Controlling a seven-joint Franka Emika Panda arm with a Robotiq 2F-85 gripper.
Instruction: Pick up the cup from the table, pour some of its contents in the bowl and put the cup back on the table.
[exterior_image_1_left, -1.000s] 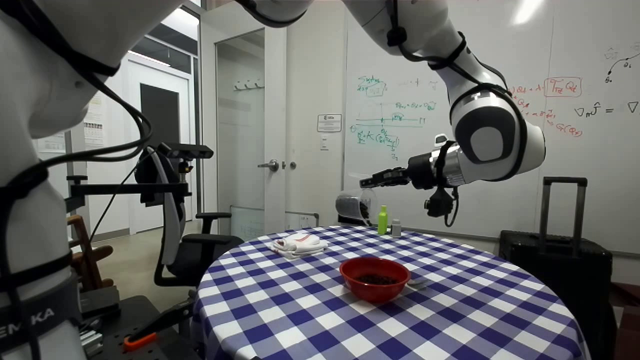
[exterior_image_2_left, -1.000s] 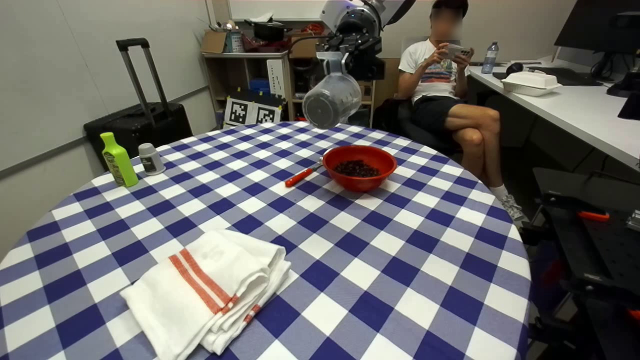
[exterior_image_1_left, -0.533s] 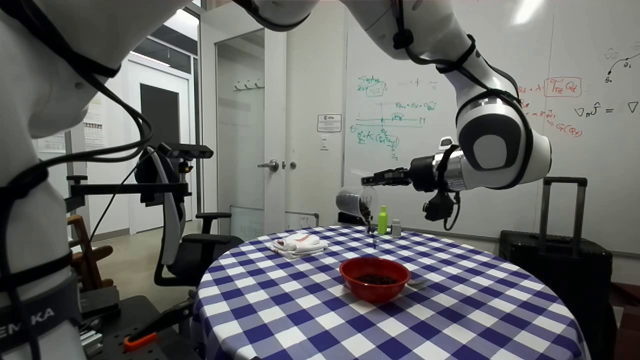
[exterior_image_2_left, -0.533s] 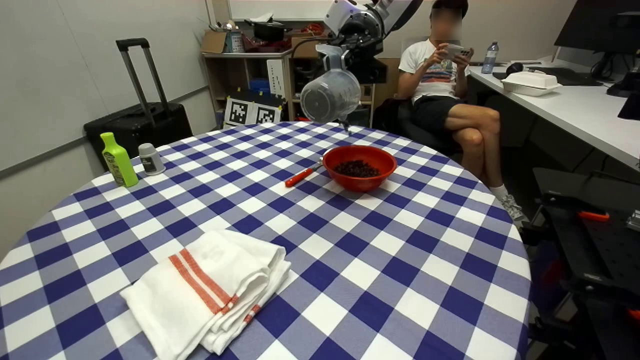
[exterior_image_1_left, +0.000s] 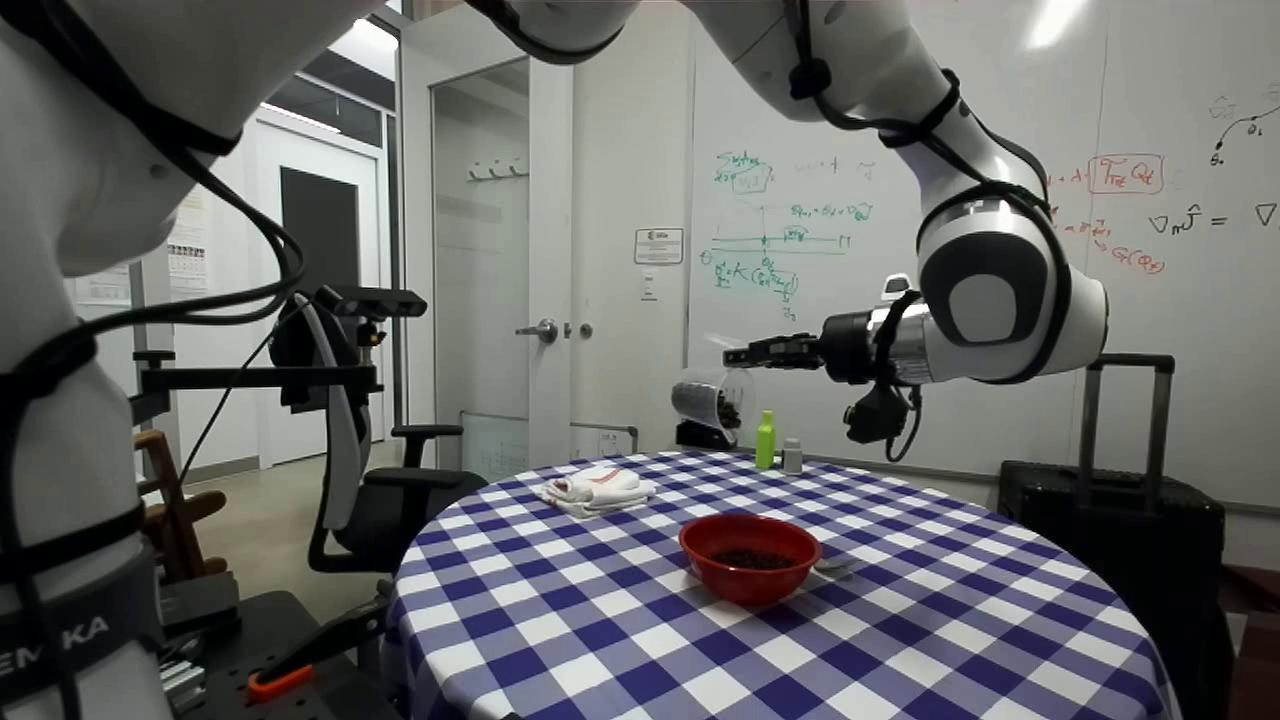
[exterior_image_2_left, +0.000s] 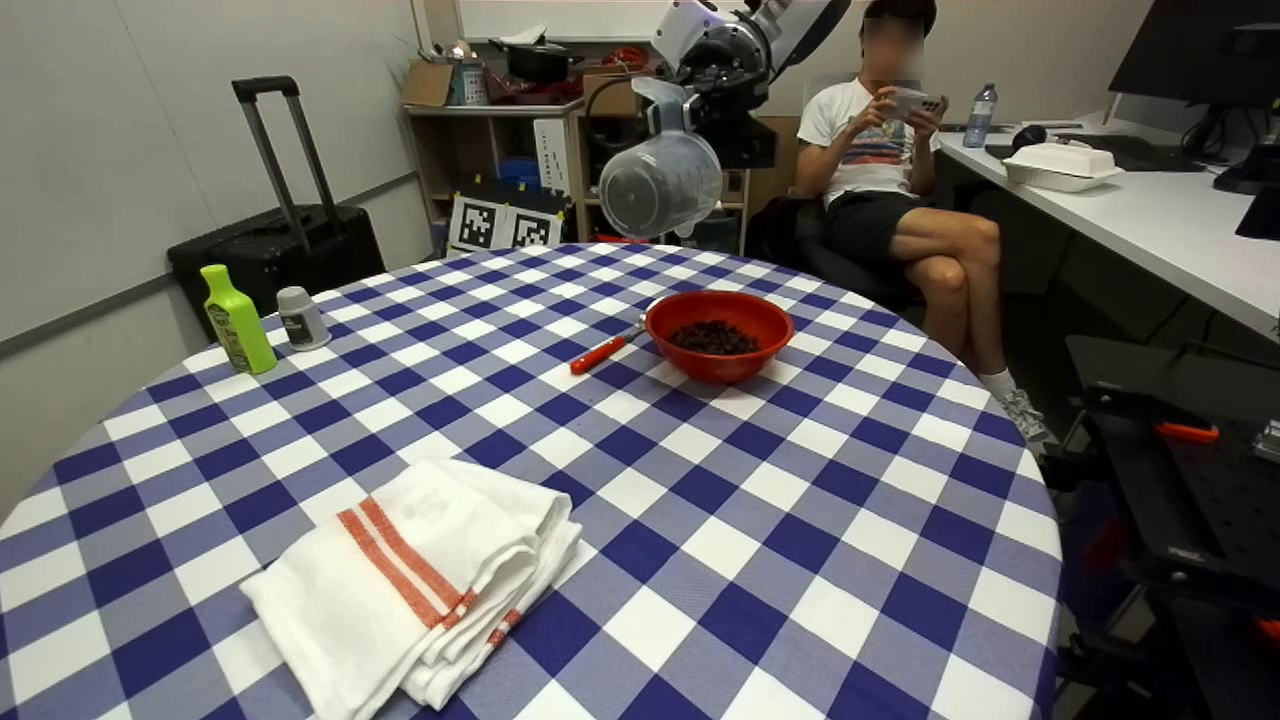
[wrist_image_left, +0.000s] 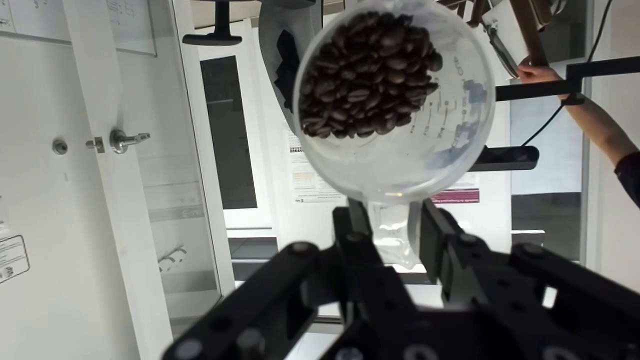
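The cup is a clear measuring cup (exterior_image_1_left: 700, 397), held in the air above the red bowl and tilted nearly onto its side. It also shows in an exterior view (exterior_image_2_left: 660, 185) and in the wrist view (wrist_image_left: 445, 142). Dark beans (wrist_image_left: 370, 75) lie along its lower wall near the mouth. My gripper (wrist_image_left: 390, 215) is shut on the cup's handle (wrist_image_left: 392, 232), a finger on each side. It also shows in an exterior view (exterior_image_1_left: 735, 357). The red bowl (exterior_image_1_left: 750, 583) stands upright on the table with dark beans in it, and shows in an exterior view (exterior_image_2_left: 720, 368).
A spoon with a red handle (exterior_image_2_left: 600, 355) lies beside the bowl. A folded white towel (exterior_image_2_left: 400, 570), a green bottle (exterior_image_2_left: 238, 320) and a grey shaker (exterior_image_2_left: 302, 318) are on the checkered table (exterior_image_2_left: 800, 520). A person (exterior_image_2_left: 870, 150) sits behind the table.
Half a second ago beans were falling from the cup's mouth toward the bowl; now none show in the air. The gripper and cup have risen slightly. The bowl has not moved.
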